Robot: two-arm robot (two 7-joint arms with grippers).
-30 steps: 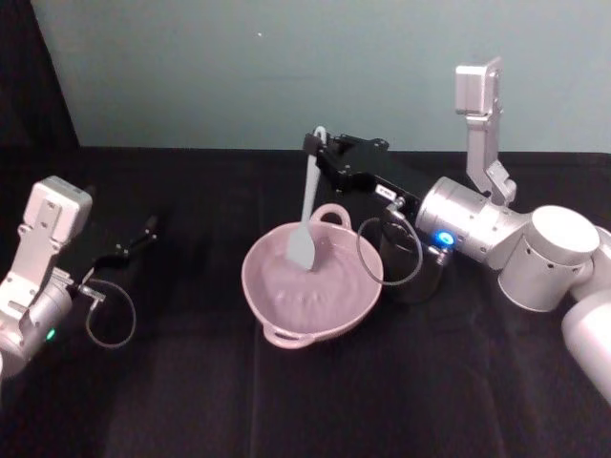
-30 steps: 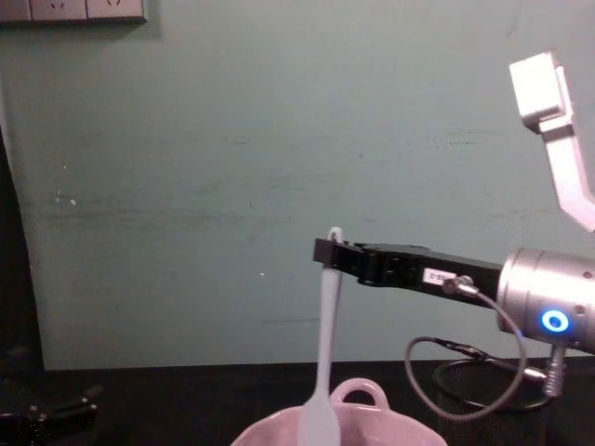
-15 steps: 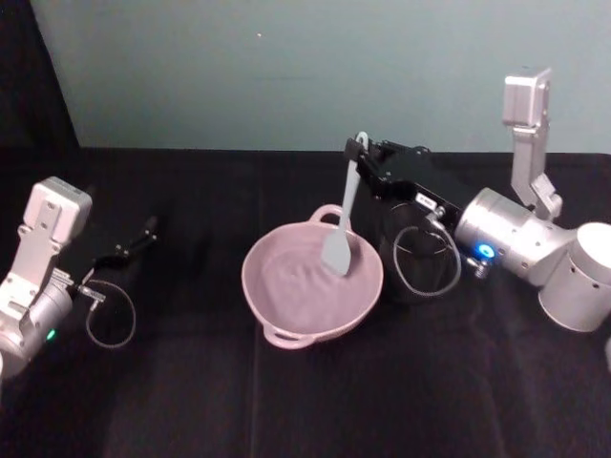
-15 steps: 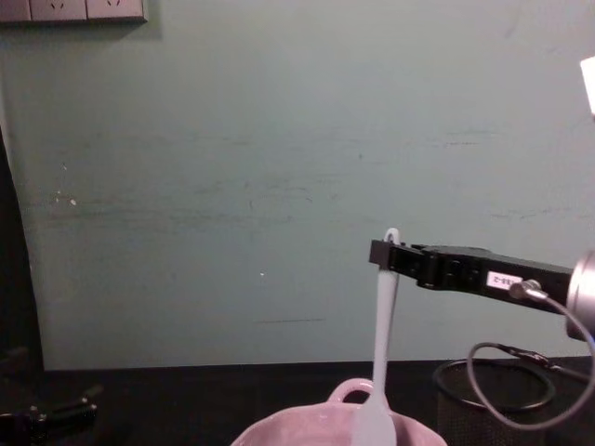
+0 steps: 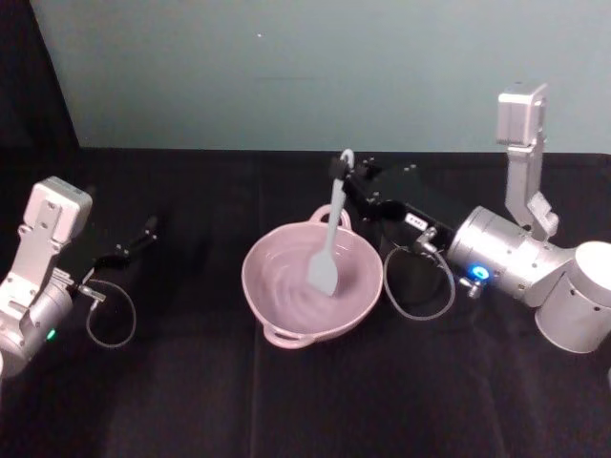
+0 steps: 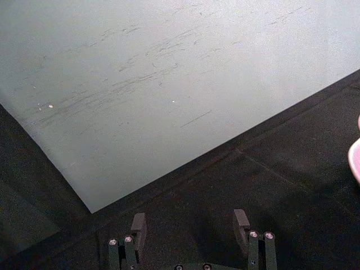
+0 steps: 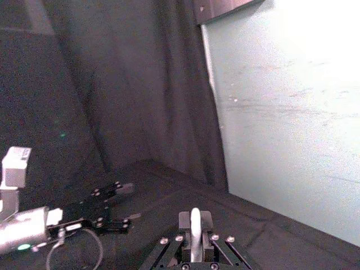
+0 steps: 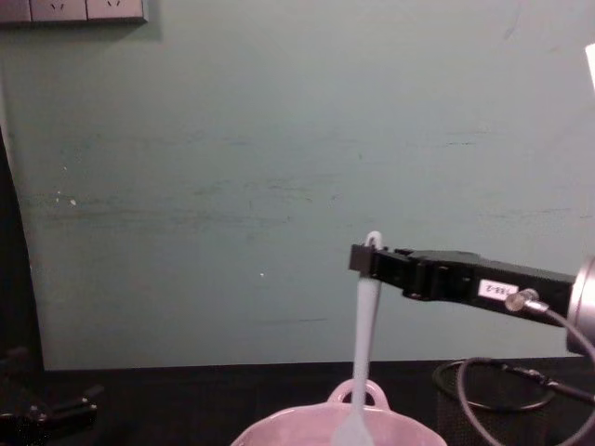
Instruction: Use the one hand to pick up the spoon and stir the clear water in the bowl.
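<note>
A black wire-mesh cup (image 8: pixel 479 411) stands just right of the bowl (image 5: pixel 253 286). In the head view it is partly hidden by the right arm and its looping cable (image 5: pixel 409 316). The left gripper (image 6: pixel 189 222) sits low over the black tablecloth (image 5: pixel 191 401), well left of the bowl, its jaws spread with nothing between them. The right gripper (image 5: pixel 342 170) reaches in from the right above the bowl's far loop handle (image 5: pixel 331 216). Its jaws pinch the spoon (image 5: pixel 329 229) near the holed end of the handle. The spoon hangs almost upright, blade down inside the bowl, a little right of centre. The bowl holds the clear water (image 5: pixel 286 291), seen as faint ripples. The blade seems to dip into it, though the surface is hard to make out.
</note>
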